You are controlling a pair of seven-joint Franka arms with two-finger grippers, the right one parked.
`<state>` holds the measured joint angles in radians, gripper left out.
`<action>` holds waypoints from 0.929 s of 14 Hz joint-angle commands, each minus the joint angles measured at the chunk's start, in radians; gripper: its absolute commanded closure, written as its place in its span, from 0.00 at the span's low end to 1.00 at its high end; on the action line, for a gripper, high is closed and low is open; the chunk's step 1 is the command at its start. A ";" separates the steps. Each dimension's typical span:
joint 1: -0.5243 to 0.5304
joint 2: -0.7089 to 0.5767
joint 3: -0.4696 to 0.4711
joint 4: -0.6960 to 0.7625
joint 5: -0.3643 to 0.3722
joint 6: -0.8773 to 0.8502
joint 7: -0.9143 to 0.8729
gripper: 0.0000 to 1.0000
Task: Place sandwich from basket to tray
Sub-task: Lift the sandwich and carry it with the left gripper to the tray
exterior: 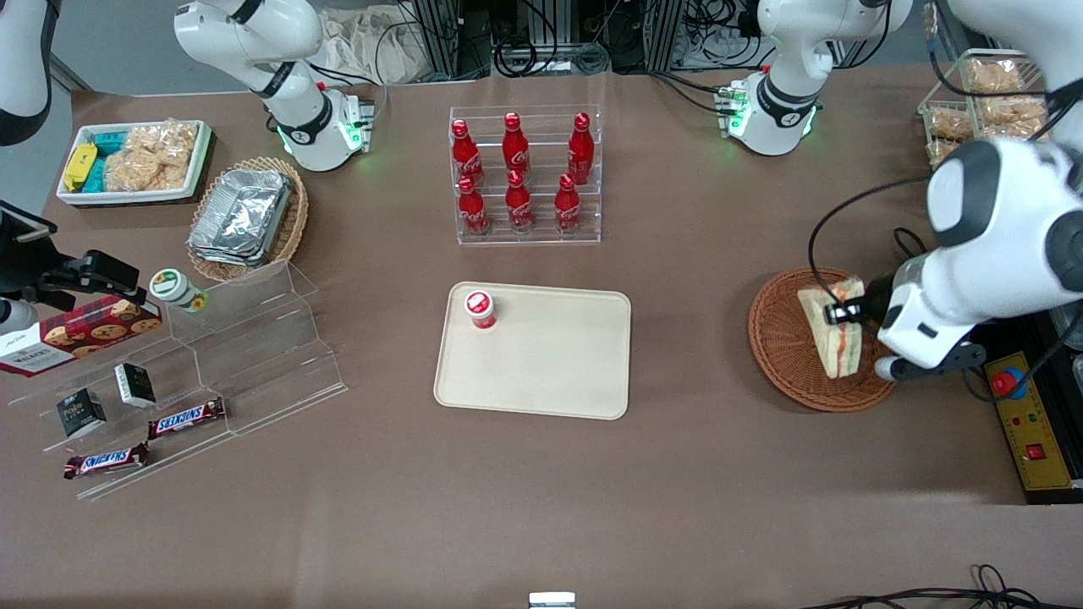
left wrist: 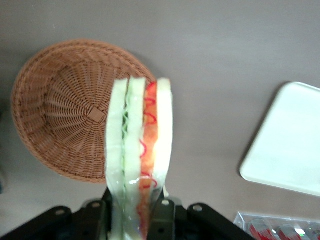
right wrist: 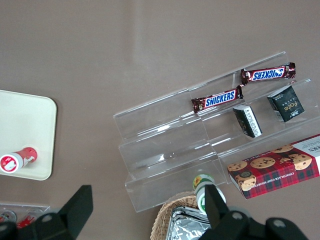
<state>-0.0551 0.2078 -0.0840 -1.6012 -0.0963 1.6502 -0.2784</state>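
1. The pincer (exterior: 843, 314) of the working arm is seen above the basket (exterior: 774, 338), at the working arm's end of the bench (exterior: 677, 474).
2. The pincer is closed on the sandwich (exterior: 832, 334); in the left wrist view the two fingers (left wrist: 162, 212) are pressed against the outer bread faces of the wedge (left wrist: 140, 155), one on each side, with the sandwich filling the gap between them.
3. The opening of the pincer is thus only as wide as the sandwich is thick.
4. The sandwich is held on edge, its pale bread slices outermost and its green and orange-red filling layers showing between them.
5. In the left wrist view the round reddish-brown woven basket (left wrist: 65, 110) is seen below the pincer with nothing lying in it, and the sandwich appears to be raised clear of its floor.
6. The cream-beige tray (exterior: 541, 355) lies flat on the bench, well apart from the pincer, toward the middle of the bench; two rounded corners of it (left wrist: 285, 145) are caught in the left wrist view.
7. A small red-capped container (exterior: 480, 308) stands on the tray, at the corner farthest from the pincer.
8. A clear rack of red bottles (exterior: 525, 173) stands farther from the front camera than the tray, also well apart from the pincer.
9. No contact is seen between the pincer and the basket rim.
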 commanded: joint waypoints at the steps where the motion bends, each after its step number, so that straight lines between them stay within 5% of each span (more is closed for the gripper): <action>1: -0.096 0.030 0.003 0.194 0.006 -0.127 -0.050 0.72; 5: -0.279 0.041 0.003 0.276 0.003 -0.129 -0.117 0.71; 13: -0.523 0.316 0.004 0.327 0.004 0.169 -0.278 0.70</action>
<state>-0.5569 0.4338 -0.0949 -1.3282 -0.0959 1.7808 -0.5444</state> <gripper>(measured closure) 0.696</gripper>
